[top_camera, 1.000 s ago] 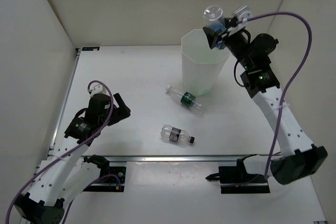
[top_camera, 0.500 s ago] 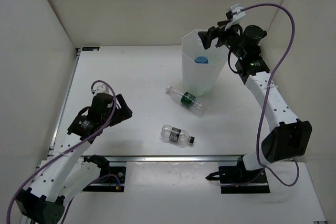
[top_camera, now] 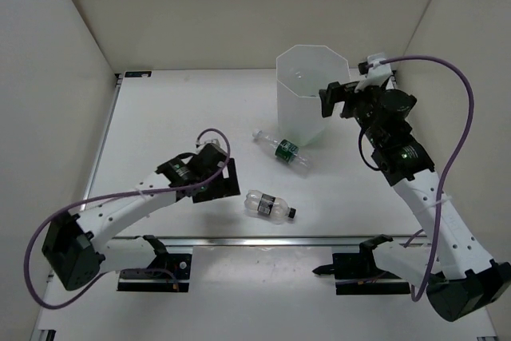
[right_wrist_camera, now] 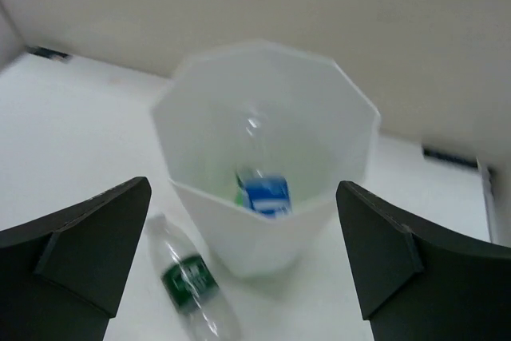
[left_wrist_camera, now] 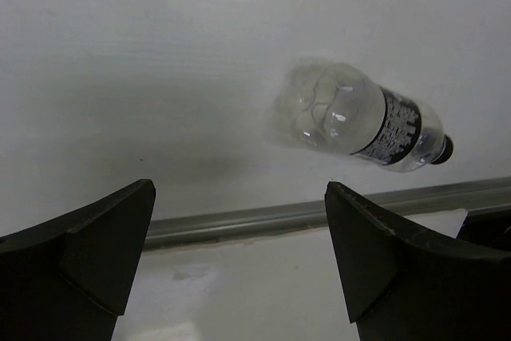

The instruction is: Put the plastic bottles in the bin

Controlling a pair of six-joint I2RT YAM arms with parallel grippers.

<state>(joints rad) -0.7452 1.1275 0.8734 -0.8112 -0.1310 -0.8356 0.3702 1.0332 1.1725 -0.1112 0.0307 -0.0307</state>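
1. top view: left jaws wide and empty, over the worktop (top_camera: 176, 109) just left of the dark-label bottle (top_camera: 270, 206), which lies on its side near the front rail (top_camera: 263, 239). green-label bottle (top_camera: 281, 149) lying near the foot of the bin (top_camera: 311, 93). right jaws wide, holding nothing, beside the bin's right rim.
2. left wrist view: dark-label bottle (left_wrist_camera: 359, 117) ahead and right of centre, round base nearest, cap toward the rail (left_wrist_camera: 303, 213). long axis roughly in line with the gap between the jaws, so a poor angle for closing. better to shift right until the body sits between the jaws, turn the wrist to cross the bottle, then lower straight down and close on the labelled middle, not the rounded base. likely to roll if nudged sideways.
3. right wrist view: blue-label bottle (right_wrist_camera: 265, 191) inside the bin (right_wrist_camera: 351, 117), a hint of green beside it; green-label bottle (right_wrist_camera: 192, 285) outside on the worktop. by the look of it about half done, two bottles left to fetch.
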